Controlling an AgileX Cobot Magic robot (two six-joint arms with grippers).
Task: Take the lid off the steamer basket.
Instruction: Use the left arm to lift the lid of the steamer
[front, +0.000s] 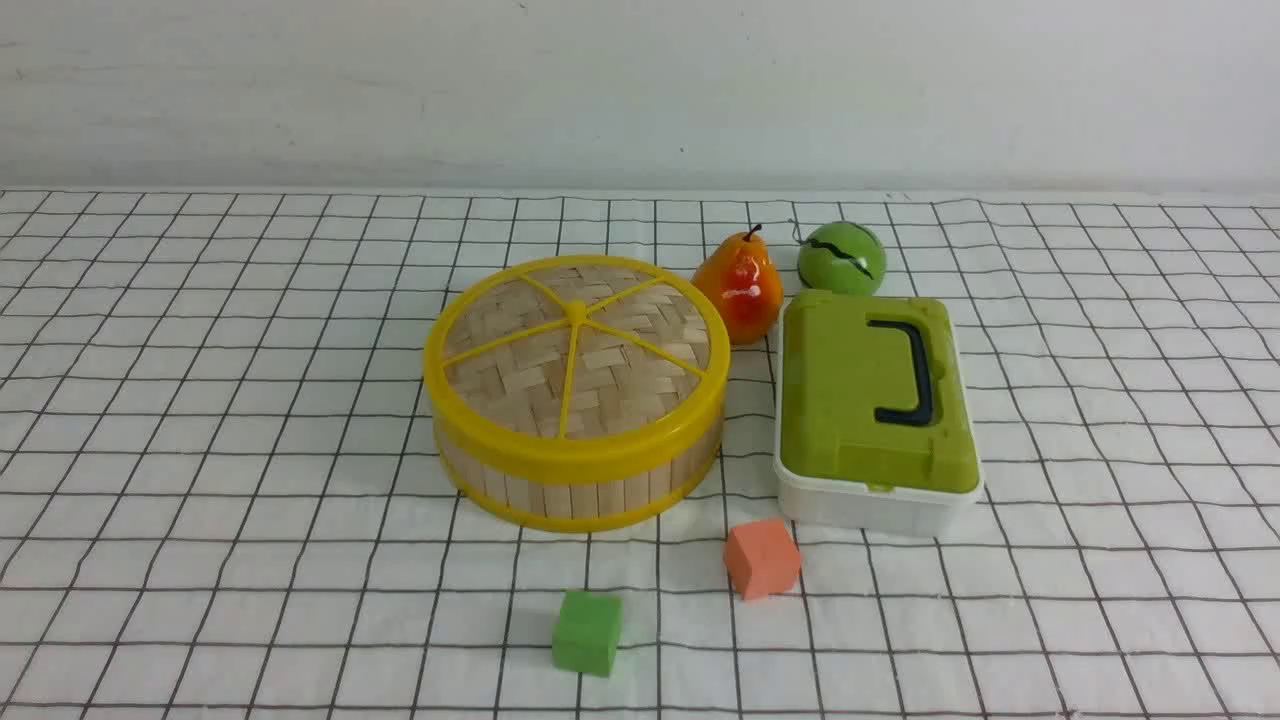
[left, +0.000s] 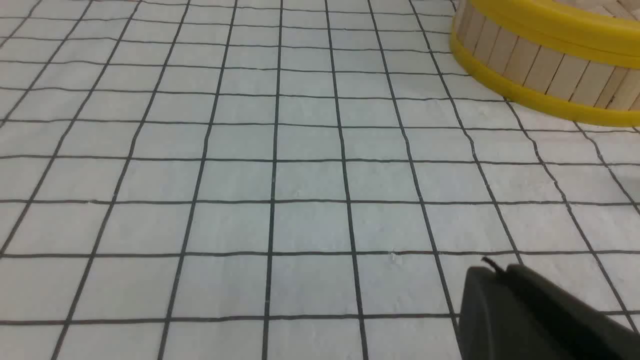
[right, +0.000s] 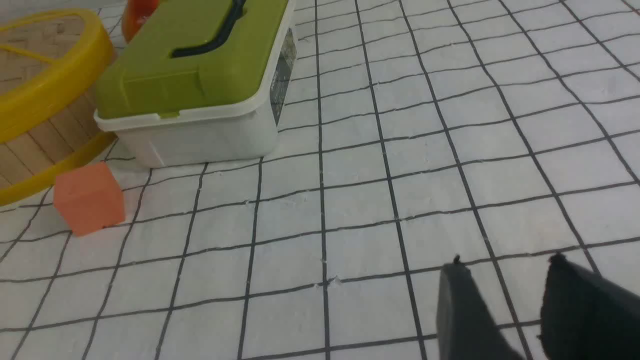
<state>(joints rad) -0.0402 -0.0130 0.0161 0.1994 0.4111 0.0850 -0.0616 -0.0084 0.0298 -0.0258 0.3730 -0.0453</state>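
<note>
The lid (front: 577, 345) sits seated on the steamer basket (front: 575, 485), its yellow rim flush over the slat wall. The pair stands about midway between the near and far edges of the tabletop (front: 200, 420), a little left of centre. Being round, the lid has no long axis; the thick rim looks the likeliest hold.

The left gripper (left: 500, 272) shows only as a dark mass, so I cannot tell whether its fingers are apart or together. The basket lies ahead of it and to its right over bare cloth. The right gripper (right: 506, 260) has its fingers apart with nothing between them. From there the basket lies ahead and well to the left, with the white box (front: 860, 500) and the orange cube (front: 762, 558) in the way.

The left arm therefore seems better placed.

Toward the left edge the room is open. The pear (front: 740, 285) stands just beside the rim on the far right, and the green cube (front: 587, 630) lies toward the near edge.
</note>
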